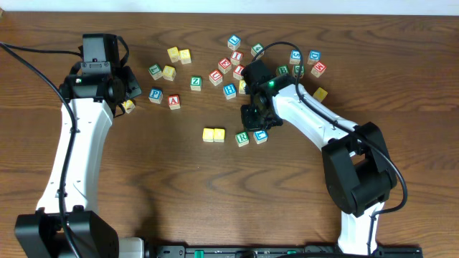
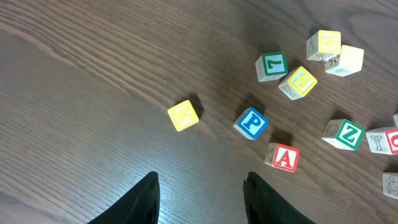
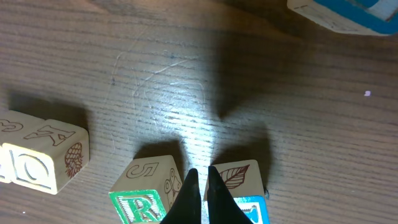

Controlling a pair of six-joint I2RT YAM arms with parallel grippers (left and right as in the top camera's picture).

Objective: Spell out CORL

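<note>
White arm links, black joints, black cables, dark gripper fingers (one small green light).

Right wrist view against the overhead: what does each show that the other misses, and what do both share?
Only the right wrist view shows the right fingers shut together, tips at the gap between two blocks, and a leaf drawing on the side of the blue block. Only the overhead shows the left arm and the loose blocks, such as the green Z block. Both show the green R block, the blue block beside it, and the yellow pair.
</note>
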